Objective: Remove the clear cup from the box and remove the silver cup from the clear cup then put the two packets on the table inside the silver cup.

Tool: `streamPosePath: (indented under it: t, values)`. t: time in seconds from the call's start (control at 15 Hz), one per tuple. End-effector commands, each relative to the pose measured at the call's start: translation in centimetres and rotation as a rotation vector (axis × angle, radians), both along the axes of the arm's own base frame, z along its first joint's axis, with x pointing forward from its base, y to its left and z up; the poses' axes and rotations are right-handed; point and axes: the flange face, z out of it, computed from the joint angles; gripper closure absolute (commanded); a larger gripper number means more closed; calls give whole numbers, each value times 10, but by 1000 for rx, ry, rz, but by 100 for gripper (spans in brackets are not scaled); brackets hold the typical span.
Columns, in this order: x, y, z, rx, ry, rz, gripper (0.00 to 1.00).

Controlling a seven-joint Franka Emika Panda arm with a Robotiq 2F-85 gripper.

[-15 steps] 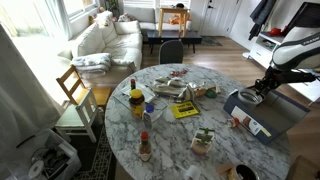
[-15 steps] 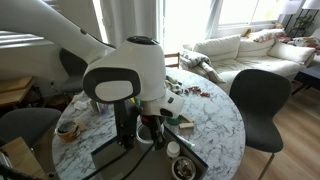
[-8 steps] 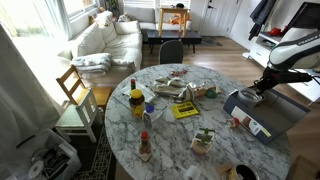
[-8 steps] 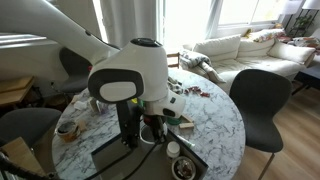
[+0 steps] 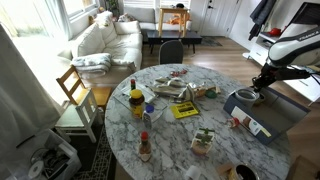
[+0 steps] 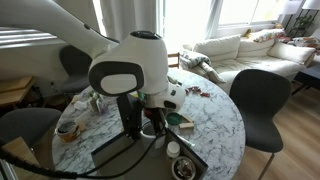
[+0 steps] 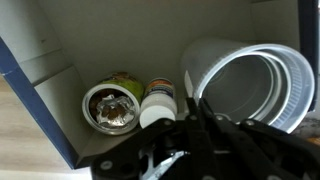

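The clear cup fills the right of the wrist view, lying tilted toward the camera, with the silver cup nested inside it. My gripper is shut on the clear cup's near rim. In an exterior view my gripper hangs over the far left end of the blue-grey box at the table's right edge, with the cup under it. In an exterior view the arm hides part of the gripper and of the box. I cannot pick out the two packets for certain.
Inside the box, a foil-topped can and a white-capped bottle sit beside the cup. The marble table carries bottles, a yellow packet, a small plant and other clutter. Chairs stand around it.
The arm has risen slightly with the gripper still at the cup; the cup looks a little higher over the box than one second ago.
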Motion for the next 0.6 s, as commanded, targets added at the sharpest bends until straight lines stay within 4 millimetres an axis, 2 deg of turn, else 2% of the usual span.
streamPosePath:
  t: [0.0,0.2,0.33,0.53]
  values:
    - [4,21,41,-64,2,31,99]
    - [14,53,77,-179,3,98,99]
    - [22,82,101,-254,-1,147,99]
    - [39,138,127,-360,-6,235,99]
